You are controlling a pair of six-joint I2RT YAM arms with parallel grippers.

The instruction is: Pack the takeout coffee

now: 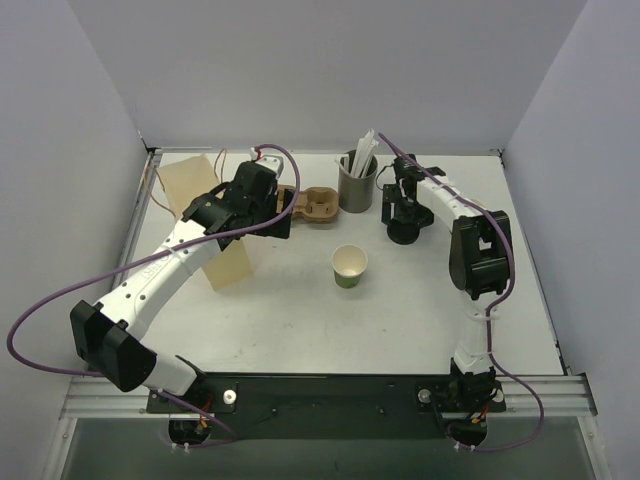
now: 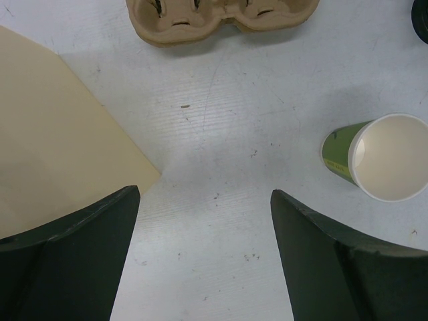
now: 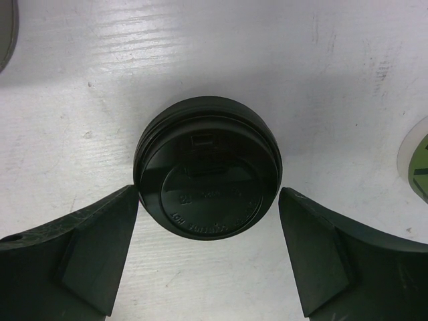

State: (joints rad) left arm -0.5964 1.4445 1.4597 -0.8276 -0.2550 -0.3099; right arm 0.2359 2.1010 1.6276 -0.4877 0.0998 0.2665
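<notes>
R gripper (image 3: 207,200): jaws spread, flanking black lid (image 3: 207,177) on table. L gripper (image 2: 204,200): spread, holding nothing. Upright, open-topped green cup (image 1: 349,265); lid at its 2 o'clock.

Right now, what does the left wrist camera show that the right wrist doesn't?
Only left wrist: the cardboard cup carrier, the tan paper bag and the whole green cup. Only right wrist: the whole black lid between the open fingers of the right gripper, plus the edge of a grey cup. Both: the white table; the left gripper is open too. A green-and-white sliver at the right wrist view's edge is not the cup.
</notes>
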